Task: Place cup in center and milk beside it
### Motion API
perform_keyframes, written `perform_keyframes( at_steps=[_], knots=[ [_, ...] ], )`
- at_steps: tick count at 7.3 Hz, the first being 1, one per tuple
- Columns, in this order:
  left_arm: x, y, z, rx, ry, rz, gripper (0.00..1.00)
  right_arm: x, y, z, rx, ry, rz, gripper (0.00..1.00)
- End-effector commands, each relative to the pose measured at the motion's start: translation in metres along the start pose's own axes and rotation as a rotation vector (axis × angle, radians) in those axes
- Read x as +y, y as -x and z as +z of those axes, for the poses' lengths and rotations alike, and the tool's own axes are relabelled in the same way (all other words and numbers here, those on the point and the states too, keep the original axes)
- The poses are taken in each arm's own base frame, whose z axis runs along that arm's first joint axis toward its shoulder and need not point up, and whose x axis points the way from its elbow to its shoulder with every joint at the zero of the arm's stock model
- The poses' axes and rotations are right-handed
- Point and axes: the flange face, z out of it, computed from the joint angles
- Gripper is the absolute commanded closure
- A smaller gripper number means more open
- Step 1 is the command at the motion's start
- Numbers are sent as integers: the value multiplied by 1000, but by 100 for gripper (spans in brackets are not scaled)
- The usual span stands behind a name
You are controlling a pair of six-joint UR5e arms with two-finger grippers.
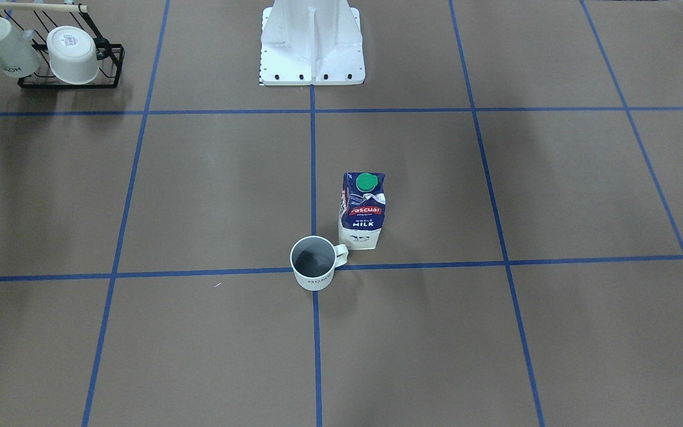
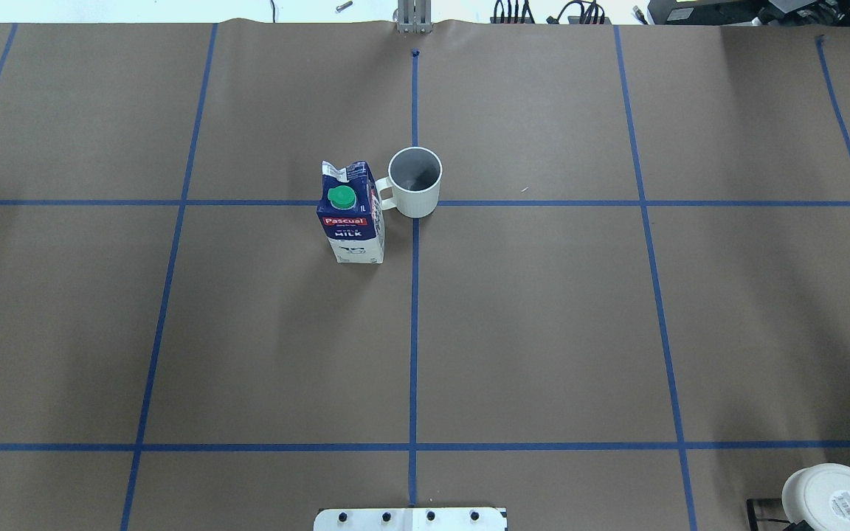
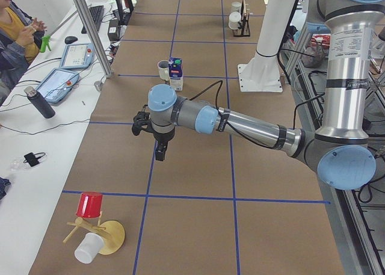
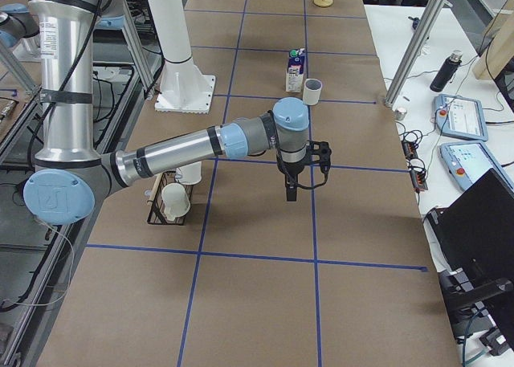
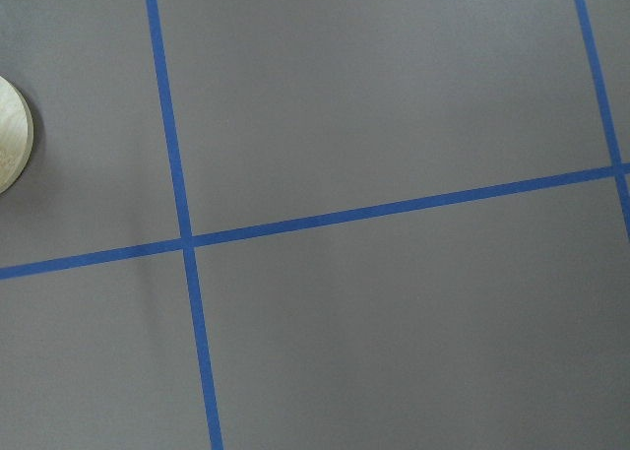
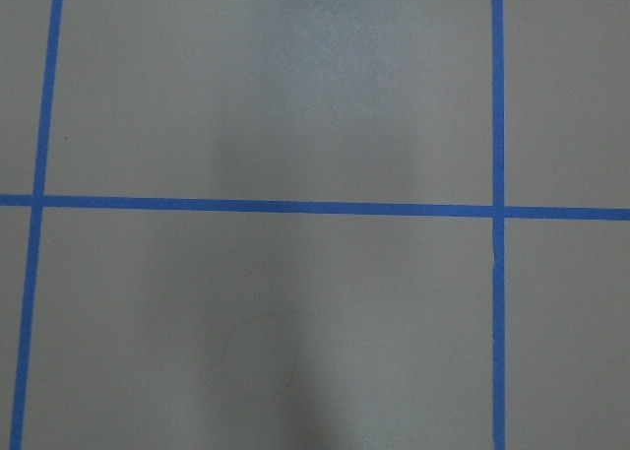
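Note:
The cup (image 1: 313, 265), a white mug with a dark inside and "HOME" lettering, stands upright on the middle crossing of the blue tape lines (image 2: 415, 243); it also shows in the overhead view (image 2: 415, 182). The milk (image 1: 363, 209), a blue and white Pascual carton with a green cap, stands upright right beside the cup's handle (image 2: 351, 214). My left gripper (image 3: 159, 151) hangs over the brown surface, well away from both, and shows only in the left side view. My right gripper (image 4: 289, 192) hangs likewise and shows only in the right side view. I cannot tell whether either is open or shut.
A black wire rack (image 1: 107, 74) with two white mugs stands near the robot's base (image 1: 312, 59) on my right side. A wooden stand (image 3: 108, 236) with a red cup and a white cup sits on my left end. Operators' tablets and a bottle lie beyond the far edge.

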Motion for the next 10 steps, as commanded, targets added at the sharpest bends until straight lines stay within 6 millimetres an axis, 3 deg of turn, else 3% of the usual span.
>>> perform_keyframes(
  at_steps=[1,2,4,10],
  knots=[
    [-2,8,7,-19,10,-48,2,2,-7,10,12,17,-25,0],
    [0,7,-1,-77,-14,-36,2,2,-6,8,11,14,-35,0],
    [7,15,7,-79,21,-59,2,0,-4,7,10,7,-43,0],
    [5,11,6,-74,56,-91,2,-1,-6,17,33,24,-107,0]
  ],
)
